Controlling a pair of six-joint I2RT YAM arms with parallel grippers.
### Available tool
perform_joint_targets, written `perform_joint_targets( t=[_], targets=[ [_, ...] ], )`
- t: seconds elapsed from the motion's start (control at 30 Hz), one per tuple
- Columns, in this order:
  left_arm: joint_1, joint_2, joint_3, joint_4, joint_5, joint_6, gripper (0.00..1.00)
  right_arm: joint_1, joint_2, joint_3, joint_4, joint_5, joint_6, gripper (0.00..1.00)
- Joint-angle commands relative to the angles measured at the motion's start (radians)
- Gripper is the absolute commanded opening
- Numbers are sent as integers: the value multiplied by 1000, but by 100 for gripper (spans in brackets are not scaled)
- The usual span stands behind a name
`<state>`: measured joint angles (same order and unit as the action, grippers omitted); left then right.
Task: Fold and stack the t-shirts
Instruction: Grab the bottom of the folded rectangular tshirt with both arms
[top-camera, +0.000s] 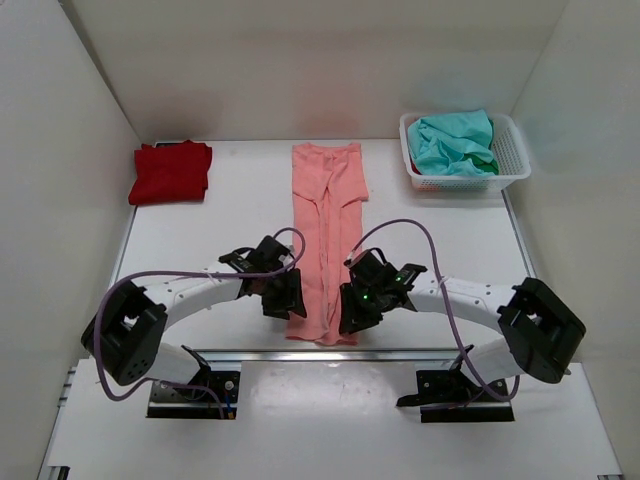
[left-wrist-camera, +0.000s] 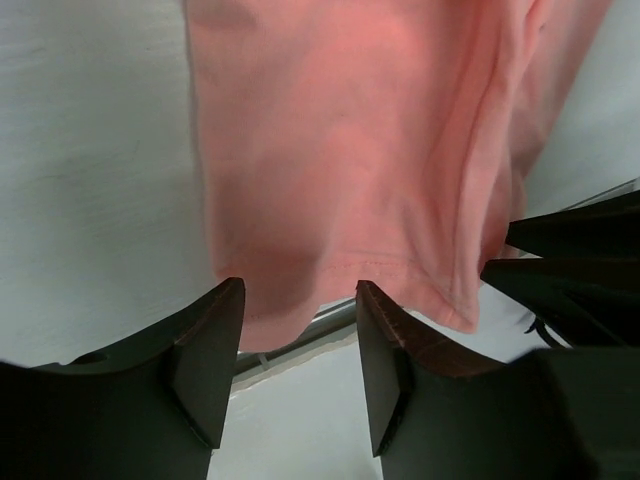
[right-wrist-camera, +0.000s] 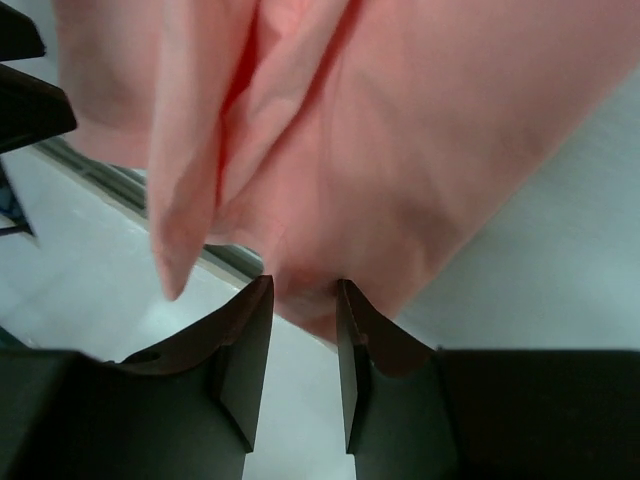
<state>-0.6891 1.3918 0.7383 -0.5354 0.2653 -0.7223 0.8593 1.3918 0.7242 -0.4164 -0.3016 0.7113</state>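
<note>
The salmon-pink t-shirt lies folded lengthwise as a long strip down the middle of the table, its near hem at the front edge. My left gripper is at the hem's left corner and my right gripper at its right corner. In the left wrist view the left gripper is wide open with the pink hem at its fingertips. In the right wrist view the right gripper is open more narrowly, with the pink cloth between its tips. The deep red t-shirt lies folded at the back left. The teal-green t-shirt is bundled in the basket.
The white lattice basket stands at the back right. White walls enclose the table on three sides. A metal rail runs along the table's front edge just below the pink hem. Purple cables loop over both arms.
</note>
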Motion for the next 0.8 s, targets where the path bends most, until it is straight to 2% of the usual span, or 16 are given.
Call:
perform_joint_targets(
  t=[0.0,0.13,0.17,0.23,0.27,0.33,0.77],
  targets=[
    [-32,24,-10,35,-20,-15,58,33,36,32,-5,50,2,30],
    [-72,62,-19,26,-35,-6,56,49,85,20,-15,74,-10,28],
    [-69,65,-20,29,-32,-3,52,50,95,18,-15,79,-15,20],
    [-63,65,-33,28,-28,-2,26,46,98,17,-18,87,-21,0],
    [-58,65,-40,23,-25,1,21,47,92,15,-27,90,-26,0],
    [-49,53,-43,2,-37,14,2,38,82,11,-25,101,-27,0],
    [-13,-17,-96,-61,-32,53,0,-12,16,-34,-104,136,-72,0]
  ],
)
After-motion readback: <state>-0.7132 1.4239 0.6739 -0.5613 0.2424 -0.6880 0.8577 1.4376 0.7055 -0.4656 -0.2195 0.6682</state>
